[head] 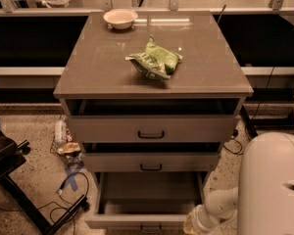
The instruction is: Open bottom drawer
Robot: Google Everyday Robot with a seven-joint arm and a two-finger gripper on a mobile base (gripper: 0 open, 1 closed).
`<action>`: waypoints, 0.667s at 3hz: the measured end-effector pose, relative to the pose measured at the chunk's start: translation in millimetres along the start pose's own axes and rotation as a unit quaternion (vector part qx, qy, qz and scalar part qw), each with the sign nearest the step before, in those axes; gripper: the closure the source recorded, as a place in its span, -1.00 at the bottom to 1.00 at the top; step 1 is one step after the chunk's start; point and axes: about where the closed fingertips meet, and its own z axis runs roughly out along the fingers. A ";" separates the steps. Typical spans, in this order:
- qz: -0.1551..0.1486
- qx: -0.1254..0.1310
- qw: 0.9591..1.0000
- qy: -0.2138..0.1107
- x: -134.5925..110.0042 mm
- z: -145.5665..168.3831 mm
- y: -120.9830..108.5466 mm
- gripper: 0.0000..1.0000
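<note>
The grey-beige bottom drawer [149, 195] of the cabinet [152, 82] stands pulled far out. Its plain grey inside shows, and its small black bar handle [151, 227] is at the lower edge. The claw [191, 224] of the white arm [218, 207] is just beside the right end of this drawer's front. Whether it is wide or narrow, I cannot tell.

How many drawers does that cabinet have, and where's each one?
3. The top drawer sits under the tabletop, the middle drawer below it, and the bottom drawer is lowest, pulled far out. The gripper is at its front right corner.
</note>
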 end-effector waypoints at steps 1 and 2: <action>-0.027 0.021 0.999 -0.026 -13.9 21.0 -56.8 0.95; -0.047 0.068 0.996 -0.034 -27.6 20.5 -132.2 1.00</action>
